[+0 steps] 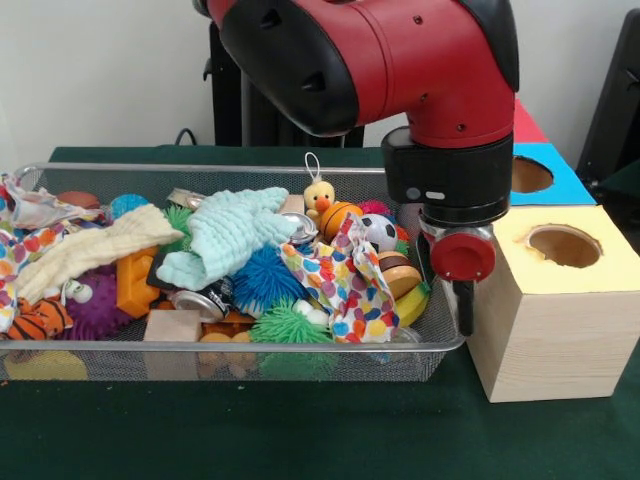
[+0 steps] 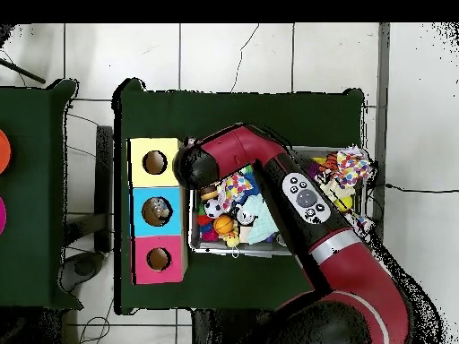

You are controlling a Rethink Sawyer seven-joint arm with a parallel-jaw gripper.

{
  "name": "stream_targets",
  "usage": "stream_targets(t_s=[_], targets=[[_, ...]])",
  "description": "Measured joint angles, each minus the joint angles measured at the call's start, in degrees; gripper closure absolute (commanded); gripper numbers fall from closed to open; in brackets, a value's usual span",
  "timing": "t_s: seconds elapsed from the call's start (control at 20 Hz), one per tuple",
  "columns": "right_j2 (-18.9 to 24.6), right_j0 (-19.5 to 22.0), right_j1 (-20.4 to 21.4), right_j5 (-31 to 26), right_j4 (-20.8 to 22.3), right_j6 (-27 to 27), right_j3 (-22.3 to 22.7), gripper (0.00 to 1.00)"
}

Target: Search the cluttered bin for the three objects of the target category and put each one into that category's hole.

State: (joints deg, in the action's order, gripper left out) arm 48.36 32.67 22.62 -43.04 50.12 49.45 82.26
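Front view, left to right: the wire bin (image 1: 440, 345), on the green bench (image 1: 300, 430), holds mixed clutter including a pale green cloth (image 1: 235, 235), a blue spiky ball (image 1: 262, 280) and a yellow duck (image 1: 319, 197). The gripper (image 1: 462, 300) hangs at the bin's right end, just beside the yellow-topped wooden box (image 1: 545, 330) with its hole (image 1: 565, 245); whether the fingers are spread or closed cannot be told.

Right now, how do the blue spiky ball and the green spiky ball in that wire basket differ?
The blue spiky ball is larger and sits higher in the pile, partly tucked under the mint cloth. The green spiky ball is smaller, lower, against the wire basket's front wall. Both are soft-looking balls covered in spikes.
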Motion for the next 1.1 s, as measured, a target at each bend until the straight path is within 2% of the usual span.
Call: stream_targets(t_s=[0.35, 1.1], targets=[[0.0, -0.7, 0.0, 0.0, 0.0, 0.0, 0.0, 0.0], [0.0, 3.5, 0.0, 0.0, 0.0, 0.0, 0.0, 0.0]])
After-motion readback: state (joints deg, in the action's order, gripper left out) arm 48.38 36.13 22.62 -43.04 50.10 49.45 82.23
